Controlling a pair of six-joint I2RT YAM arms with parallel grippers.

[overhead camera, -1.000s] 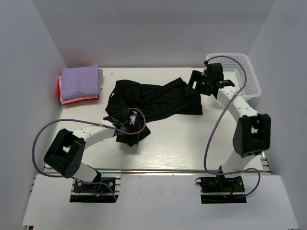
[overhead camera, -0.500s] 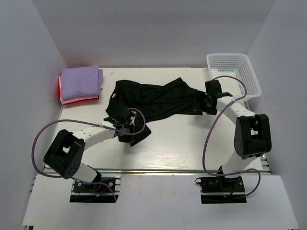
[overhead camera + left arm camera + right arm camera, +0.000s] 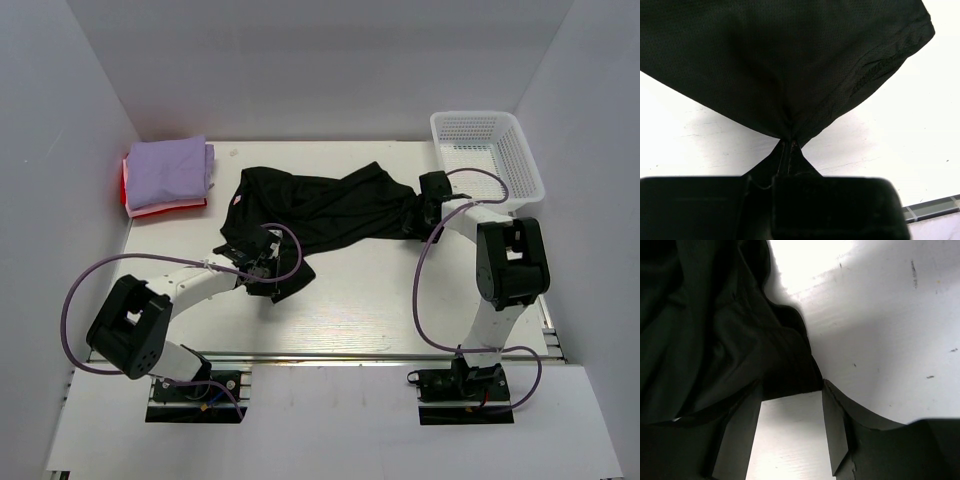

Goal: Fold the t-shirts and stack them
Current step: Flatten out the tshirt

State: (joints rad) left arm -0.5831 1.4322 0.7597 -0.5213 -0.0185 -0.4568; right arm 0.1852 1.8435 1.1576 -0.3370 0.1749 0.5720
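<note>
Up close, the left wrist view shows what the top view hides: the left gripper (image 3: 788, 146) pinched tight on the black shirt (image 3: 320, 205). Over there, the right gripper (image 3: 791, 390) has its jaws apart, straddling the shirt's rumpled edge. The shirt sprawls crumpled mid-frame, and the lavender shirt (image 3: 168, 170) lies folded upper left.

We log the black t-shirt (image 3: 790, 60) as matt cloth, a fine pinhole knit with a stitched hem. The lavender t-shirt (image 3: 168, 170) looks soft and matt. We find the tabletop (image 3: 890, 315) white, smooth and faintly scuffed, and the basket (image 3: 528, 165) white plastic mesh.
</note>
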